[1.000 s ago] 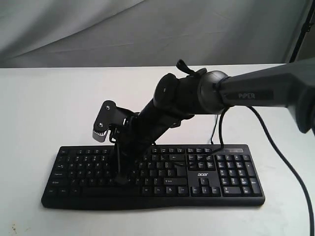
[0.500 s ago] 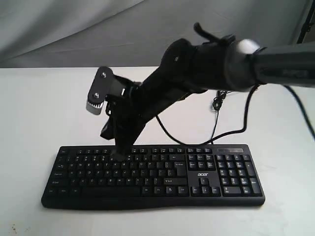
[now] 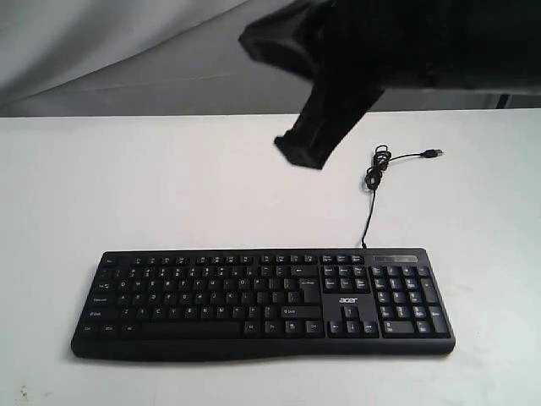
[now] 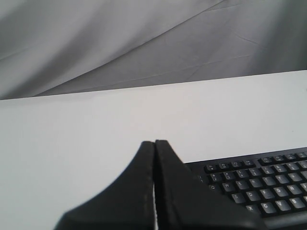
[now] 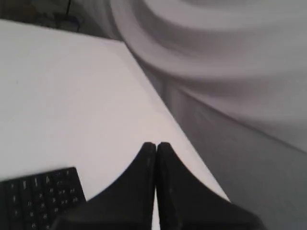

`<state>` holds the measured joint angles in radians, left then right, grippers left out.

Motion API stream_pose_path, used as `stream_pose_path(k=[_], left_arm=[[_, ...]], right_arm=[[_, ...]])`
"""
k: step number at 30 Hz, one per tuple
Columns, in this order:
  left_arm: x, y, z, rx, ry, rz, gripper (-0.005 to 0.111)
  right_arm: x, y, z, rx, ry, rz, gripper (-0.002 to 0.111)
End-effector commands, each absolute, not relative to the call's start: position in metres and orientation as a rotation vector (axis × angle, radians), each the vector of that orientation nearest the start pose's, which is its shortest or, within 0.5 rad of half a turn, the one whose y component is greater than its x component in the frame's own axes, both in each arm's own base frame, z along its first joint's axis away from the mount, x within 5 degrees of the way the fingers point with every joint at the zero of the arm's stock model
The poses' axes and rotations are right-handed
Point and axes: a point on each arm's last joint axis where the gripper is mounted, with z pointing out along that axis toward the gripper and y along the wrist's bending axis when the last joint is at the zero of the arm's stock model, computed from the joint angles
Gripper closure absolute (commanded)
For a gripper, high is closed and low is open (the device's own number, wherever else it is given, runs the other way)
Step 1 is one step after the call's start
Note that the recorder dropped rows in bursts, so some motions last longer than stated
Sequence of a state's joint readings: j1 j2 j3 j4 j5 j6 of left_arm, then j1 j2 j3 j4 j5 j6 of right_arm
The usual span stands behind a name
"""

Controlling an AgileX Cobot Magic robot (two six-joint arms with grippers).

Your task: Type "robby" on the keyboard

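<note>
The black keyboard (image 3: 262, 300) lies flat near the table's front edge, with nothing touching its keys. Its thin cable (image 3: 372, 186) runs back to a loose USB plug (image 3: 434, 153). My right arm (image 3: 338, 76) is a large blurred dark mass high above the table, well clear of the keyboard. In the right wrist view my right gripper (image 5: 156, 144) is shut and empty, and a keyboard corner (image 5: 38, 199) shows below it. My left gripper (image 4: 154, 143) is also shut and empty, beside the keyboard's left end (image 4: 254, 177). The left arm is out of the exterior view.
The white table (image 3: 127, 186) carries only the keyboard and its cable. A grey cloth backdrop (image 3: 127, 51) hangs behind the table's far edge. The right wrist view shows the table edge (image 5: 163, 110) and the cloth beyond it.
My right arm has lifted off the keyboard's letter keys and swung up and to the right, and is now high above the table. The keyboard has not moved.
</note>
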<state>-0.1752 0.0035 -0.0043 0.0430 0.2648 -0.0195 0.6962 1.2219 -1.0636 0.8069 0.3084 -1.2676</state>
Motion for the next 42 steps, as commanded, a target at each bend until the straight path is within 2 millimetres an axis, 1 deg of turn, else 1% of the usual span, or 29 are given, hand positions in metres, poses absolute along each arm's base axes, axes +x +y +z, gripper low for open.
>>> stream_pose_path(k=[1,7,8,9,10,11,12,13,15,16,17,18,19,20,21,23,24,25,26,28,31,36,42], left_arm=[[0.054,-0.009,0.190,0.169,1.735,-0.104,0.107],[0.054,-0.009,0.190,0.169,1.735,-0.104,0.107],[0.054,-0.009,0.190,0.169,1.735,-0.104,0.107],[0.054,-0.009,0.190,0.169,1.735,-0.104,0.107],[0.054,-0.009,0.190,0.169,1.735,-0.104,0.107],[0.054,-0.009,0.190,0.169,1.735,-0.104,0.107],[0.054,-0.009,0.190,0.169,1.735,-0.104,0.107],[0.054,-0.009,0.190,0.169,1.735,-0.104,0.107],[0.054,-0.009,0.190,0.169,1.735,-0.104,0.107],[0.054,-0.009,0.190,0.169,1.735,-0.104,0.107],[0.054,-0.009,0.190,0.169,1.735,-0.104,0.107],[0.054,-0.009,0.190,0.169,1.735,-0.104,0.107],[0.054,-0.009,0.190,0.169,1.735,-0.104,0.107],[0.054,-0.009,0.190,0.169,1.735,-0.104,0.107],[0.054,-0.009,0.190,0.169,1.735,-0.104,0.107],[0.054,-0.009,0.190,0.169,1.735,-0.104,0.107],[0.054,-0.009,0.190,0.169,1.735,-0.104,0.107],[0.054,-0.009,0.190,0.169,1.735,-0.104,0.107],[0.054,-0.009,0.190,0.169,1.735,-0.104,0.107],[0.054,-0.009,0.190,0.169,1.735,-0.104,0.107],[0.054,-0.009,0.190,0.169,1.735,-0.104,0.107],[0.054,-0.009,0.190,0.169,1.735,-0.104,0.107],[0.054,-0.009,0.190,0.169,1.735,-0.104,0.107]], right_arm=[[0.169,0.165,0.417,-1.016,1.372,0.413,0.108],[0.133,0.136,0.449,-0.944,1.240,0.416,0.108],[0.124,0.128,0.456,-0.918,1.209,0.421,0.108],[0.121,0.121,0.462,-0.871,1.178,0.394,0.108],[0.113,0.106,0.477,-0.689,1.149,0.436,0.108],[0.111,0.096,0.484,-0.544,1.160,0.513,0.108],[0.109,0.078,0.490,-0.365,1.165,0.557,0.108],[0.107,0.073,0.491,-0.345,1.178,0.575,0.108],[0.103,0.060,0.476,-0.320,1.280,0.577,0.108],[0.103,0.050,0.455,-0.229,1.379,0.566,0.108],[0.099,0.038,0.434,-0.131,1.441,0.508,0.108],[0.096,0.031,0.418,-0.052,1.477,0.485,0.108],[0.093,0.023,0.392,0.005,1.526,0.417,0.108],[0.088,0.020,0.379,0.019,1.539,0.366,0.108],[0.082,0.016,0.357,0.010,1.558,0.282,0.108],[0.070,0.014,0.330,-0.039,1.577,0.192,0.108],[0.067,0.013,0.319,-0.050,1.587,0.177,0.108],[0.060,0.014,0.313,-0.051,1.563,0.179,0.108],[0.056,0.014,0.313,-0.025,1.543,0.206,0.108],[0.049,0.014,0.312,0.021,1.520,0.256,0.108],[0.041,0.013,0.305,0.044,1.520,0.262,0.108],[0.039,0.007,0.277,0.070,1.566,0.176,0.108],[0.045,0.004,0.240,0.032,1.650,0.088,0.108]])
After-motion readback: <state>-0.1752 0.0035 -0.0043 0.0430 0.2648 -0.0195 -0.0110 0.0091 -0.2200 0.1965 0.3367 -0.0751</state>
